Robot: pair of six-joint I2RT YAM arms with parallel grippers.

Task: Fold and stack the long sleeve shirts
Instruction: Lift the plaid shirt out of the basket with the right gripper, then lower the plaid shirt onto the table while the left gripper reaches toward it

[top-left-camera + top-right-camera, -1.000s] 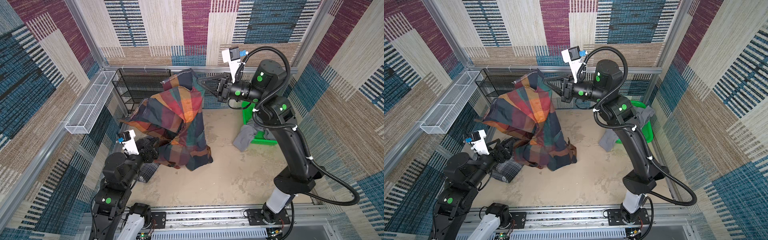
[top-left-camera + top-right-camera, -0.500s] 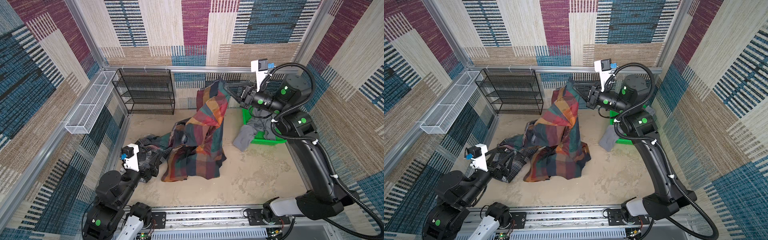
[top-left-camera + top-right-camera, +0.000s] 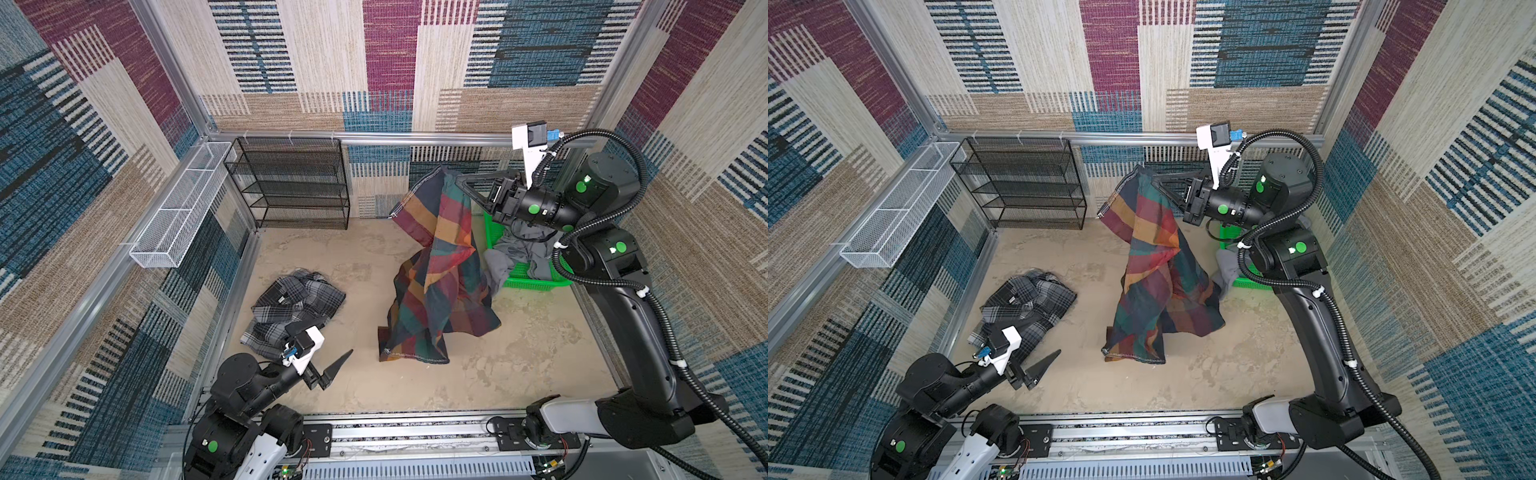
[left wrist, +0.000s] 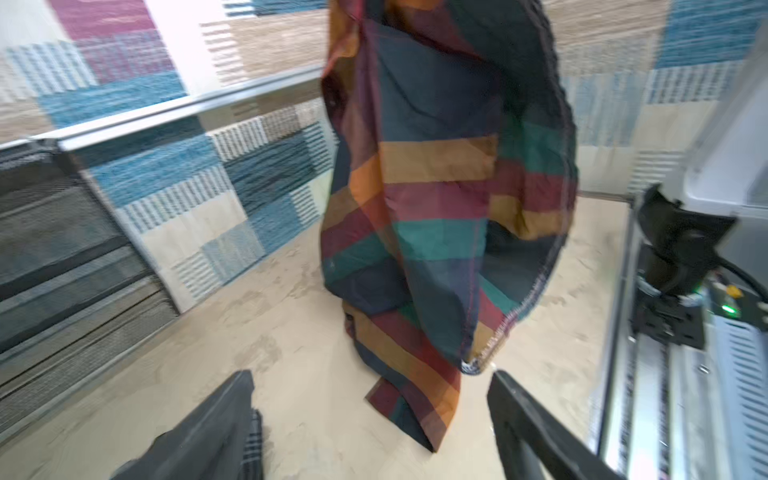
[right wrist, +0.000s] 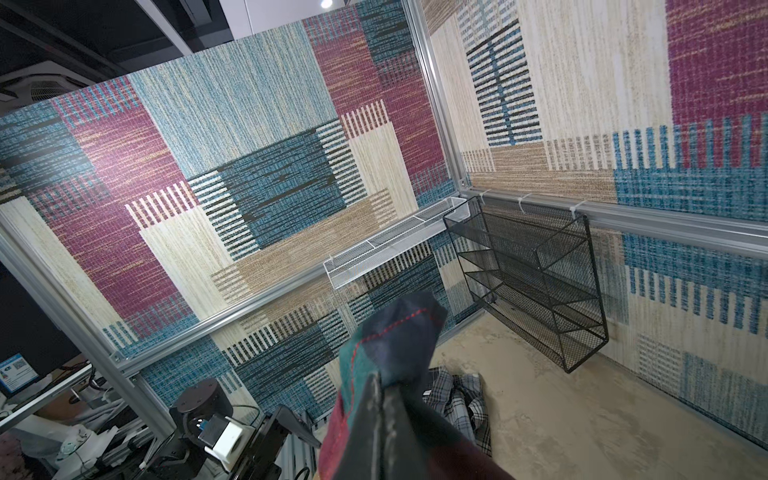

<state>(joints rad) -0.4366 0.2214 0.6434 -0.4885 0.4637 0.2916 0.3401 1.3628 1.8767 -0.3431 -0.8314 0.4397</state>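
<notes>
Holding plaid shirt (image 3: 436, 286) aloft, centre frame, in clamped right tool (image 3: 458, 180); left tool (image 4: 370, 386) spread empty, lower left. Could slip from one-corner pinch, crumpling.

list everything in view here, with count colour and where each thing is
large plaid shirt: 1, navy, orange, red and green, hanging from the right gripper, lower end on the table
small plaid shirt: 1, grey, black and white, crumpled at front left
basket: 1, green, right edge
grey clothing: count unclear, in the basket, spilling over its rim
wire rack: 1, black, back wall
mesh tray: 1, white, left wall rail
table: 1, sandy beige
left gripper: 1, black, open, holding nothing, front left
right gripper: 1, black, shut on large plaid shirt, raised
</notes>
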